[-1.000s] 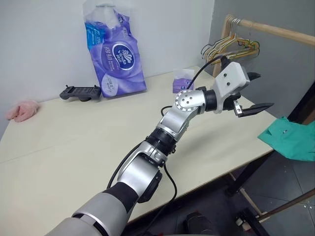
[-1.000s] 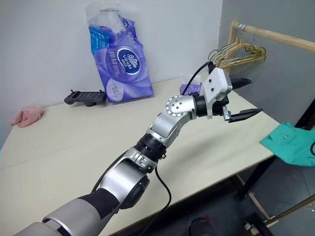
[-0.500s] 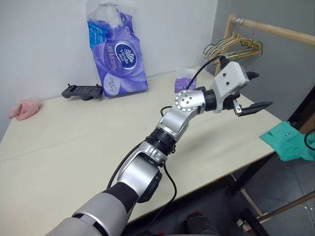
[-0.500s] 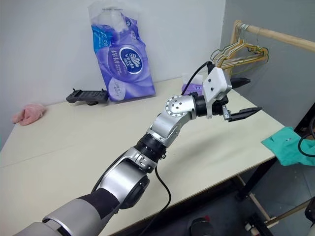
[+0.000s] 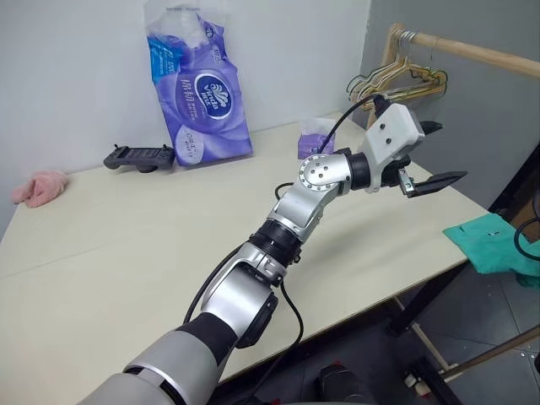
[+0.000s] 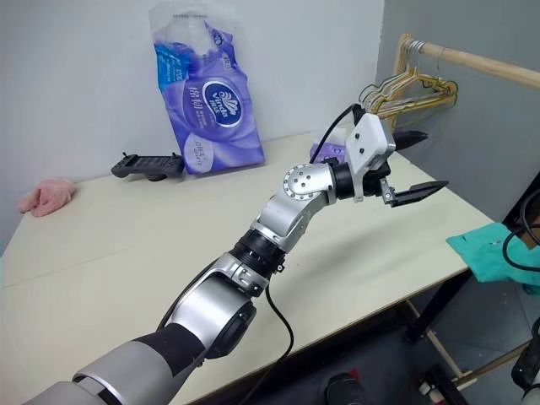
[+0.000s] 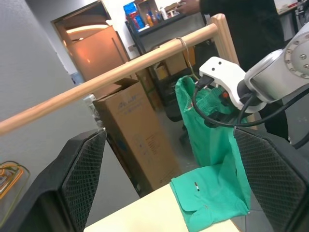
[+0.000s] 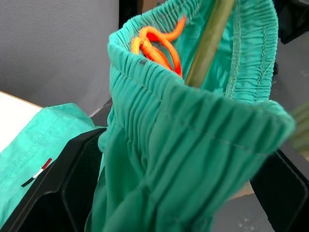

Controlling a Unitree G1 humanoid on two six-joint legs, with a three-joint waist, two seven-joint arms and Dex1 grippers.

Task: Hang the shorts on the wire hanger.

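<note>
shorts (image 7: 212, 159) draped from wire hanger (image 8: 210, 41) on wooden rail (image 7: 111, 75), beside right gripper (image 8: 169, 193), fingers wide, gripping nothing; left gripper (image 5: 432, 156) farther, agape, empty.

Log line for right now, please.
shorts: on wire hanger, hooked over rail | left tool: open, empty | right tool: open, at waistband

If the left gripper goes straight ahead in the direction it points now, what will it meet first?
Probably the shorts, hanging from a hanger hook on the wooden rail, with the right gripper beside them. The open left gripper points off the table's corner toward them; nothing nearer shows between its fingers, though depth is unclear.
</note>
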